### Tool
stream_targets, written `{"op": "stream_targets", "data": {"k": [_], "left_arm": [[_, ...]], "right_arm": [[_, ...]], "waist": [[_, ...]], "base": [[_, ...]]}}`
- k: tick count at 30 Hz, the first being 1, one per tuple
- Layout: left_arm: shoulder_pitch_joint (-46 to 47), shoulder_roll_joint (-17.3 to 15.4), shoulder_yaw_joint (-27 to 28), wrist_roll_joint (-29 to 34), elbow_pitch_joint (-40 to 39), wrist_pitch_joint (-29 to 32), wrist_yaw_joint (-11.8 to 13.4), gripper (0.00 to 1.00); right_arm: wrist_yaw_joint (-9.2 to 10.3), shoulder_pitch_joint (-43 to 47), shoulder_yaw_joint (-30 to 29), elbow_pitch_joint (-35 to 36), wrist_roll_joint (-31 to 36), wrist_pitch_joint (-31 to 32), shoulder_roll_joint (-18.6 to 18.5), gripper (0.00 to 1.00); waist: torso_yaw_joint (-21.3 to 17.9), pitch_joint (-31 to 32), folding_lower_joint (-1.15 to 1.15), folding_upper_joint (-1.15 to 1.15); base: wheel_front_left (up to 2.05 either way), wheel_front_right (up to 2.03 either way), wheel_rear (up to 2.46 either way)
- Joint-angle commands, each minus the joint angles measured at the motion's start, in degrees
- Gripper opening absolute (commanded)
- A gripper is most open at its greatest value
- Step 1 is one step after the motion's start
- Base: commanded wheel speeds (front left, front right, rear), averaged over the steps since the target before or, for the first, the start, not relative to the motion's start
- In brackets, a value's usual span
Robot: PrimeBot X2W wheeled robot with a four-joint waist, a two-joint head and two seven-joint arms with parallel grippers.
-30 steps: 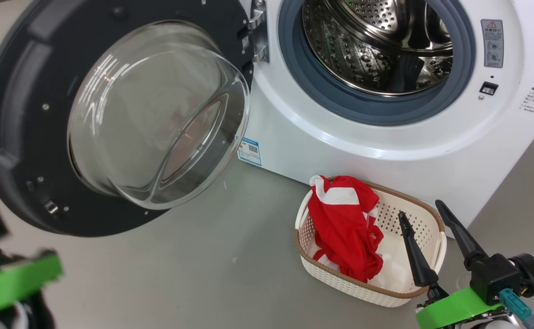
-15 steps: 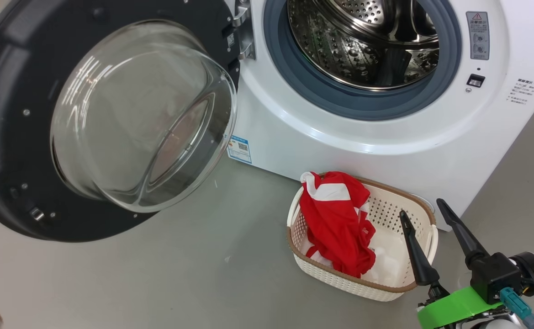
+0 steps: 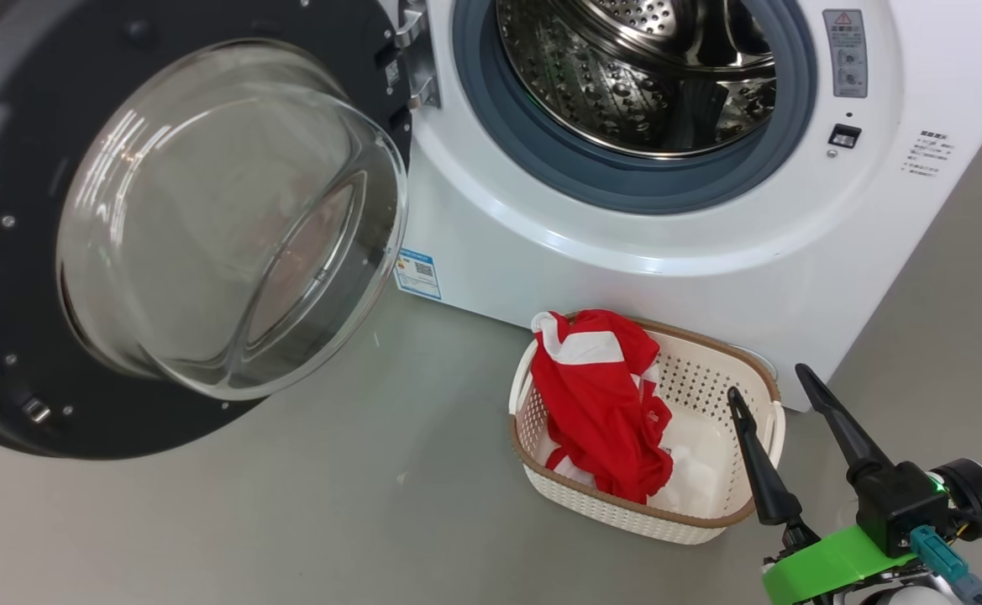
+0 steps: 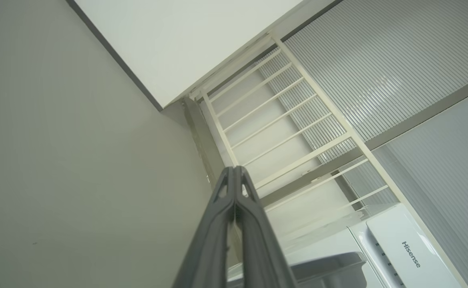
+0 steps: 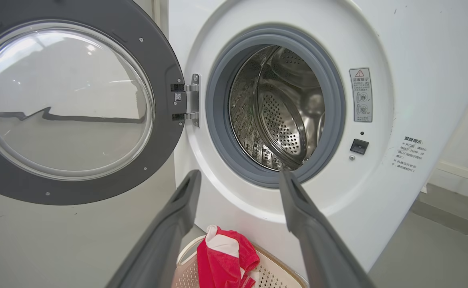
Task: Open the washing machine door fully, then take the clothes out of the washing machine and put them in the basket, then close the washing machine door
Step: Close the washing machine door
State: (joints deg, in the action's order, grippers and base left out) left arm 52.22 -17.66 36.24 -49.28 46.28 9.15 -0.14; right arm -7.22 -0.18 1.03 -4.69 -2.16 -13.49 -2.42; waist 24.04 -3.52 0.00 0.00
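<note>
Door [image 3: 205,227]: swung wide on its hinge, glass bowl bulging toward us, leaving the drum [image 3: 633,76] clear to reach.
Basket [image 3: 625,512]: on the floor [image 3: 289,521] just before the washing machine [image 3: 625,244], under the opening; we reckon for a short drop.
Clothes [image 3: 600,403]: red-and-white heap in the basket's left half, long axis running from the machine-side rim toward us.
Right gripper [image 3: 768,382]: fingers wide, empty, beside the basket.
Left gripper [image 4: 234,170]: fingers pinched together, empty, aimed elsewhere.

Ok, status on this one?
Right gripper open, left gripper shut, both empty. Clothes in basket, drum looks empty, door wide open. Nothing seen blocking it.
</note>
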Motion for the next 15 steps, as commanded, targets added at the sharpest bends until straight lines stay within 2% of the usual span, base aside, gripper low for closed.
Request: {"op": "stream_targets", "data": {"k": [1, 6, 15], "left_arm": [[1.4, -4.1, 0.5, -1.1, 0.6, 2.4, 0.3, 0.00], [1.7, -6.0, 0.2, -2.3, 6.2, 7.8, -0.3, 0.00], [1.1, -7.9, -1.2, -3.4, 10.6, 14.2, -4.0, 0.00]], "right_arm": [[-0.26, -2.0, 1.5, 1.8, 0.9, 0.3, -0.5, 1.00], [-0.26, -1.6, 1.8, 2.2, 0.9, 0.7, -0.5, 1.00], [-0.26, -1.5, 2.2, 2.9, 1.2, 1.1, -0.5, 1.00]], "waist": [[-0.5, 0.0, 0.00, 0.00], [-1.3, 0.0, 0.00, 0.00], [-2.2, -0.9, 0.00, 0.00]], "base": [[0.00, 0.00, 0.00], [0.00, 0.00, 0.00], [0.00, 0.00, 0.00]]}}
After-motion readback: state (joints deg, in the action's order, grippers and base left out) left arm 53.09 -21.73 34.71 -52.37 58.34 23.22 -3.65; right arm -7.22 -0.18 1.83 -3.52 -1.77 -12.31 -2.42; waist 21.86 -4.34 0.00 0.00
